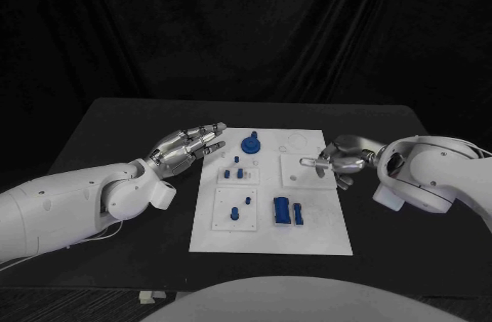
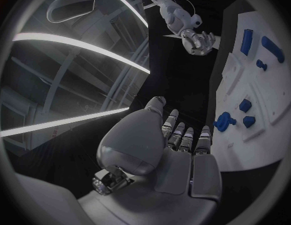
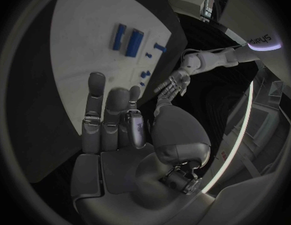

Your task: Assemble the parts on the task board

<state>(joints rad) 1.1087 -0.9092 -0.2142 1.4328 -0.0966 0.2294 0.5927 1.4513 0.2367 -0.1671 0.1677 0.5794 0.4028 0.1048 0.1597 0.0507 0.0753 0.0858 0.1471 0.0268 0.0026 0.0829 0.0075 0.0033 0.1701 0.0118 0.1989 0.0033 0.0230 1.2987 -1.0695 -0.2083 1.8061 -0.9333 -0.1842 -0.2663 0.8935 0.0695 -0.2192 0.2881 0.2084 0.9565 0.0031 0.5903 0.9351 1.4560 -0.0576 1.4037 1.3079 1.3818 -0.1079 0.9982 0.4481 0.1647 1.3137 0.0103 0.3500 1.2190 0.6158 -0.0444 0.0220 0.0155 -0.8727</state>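
Head view, nearest first: white rectangular task board lying flat at the middle of the black surface, its near strip bare. Next on it, a raised white square panel carrying a small blue peg; just beside that, a tall blue block and a narrower blue block standing side by side. Farther on, a second panel with two small blue pieces, a third lying just beyond it. At the far end, a round blue knobbed part.

Left hand: silver, at the board's left edge beside the far panels, fingers extended and apart, holding nothing; the left wrist view confirms an empty palm.

Right hand: at the board's right edge, over the far right panel, fingers apart, nothing held; the right wrist view shows straight fingers and an empty palm.
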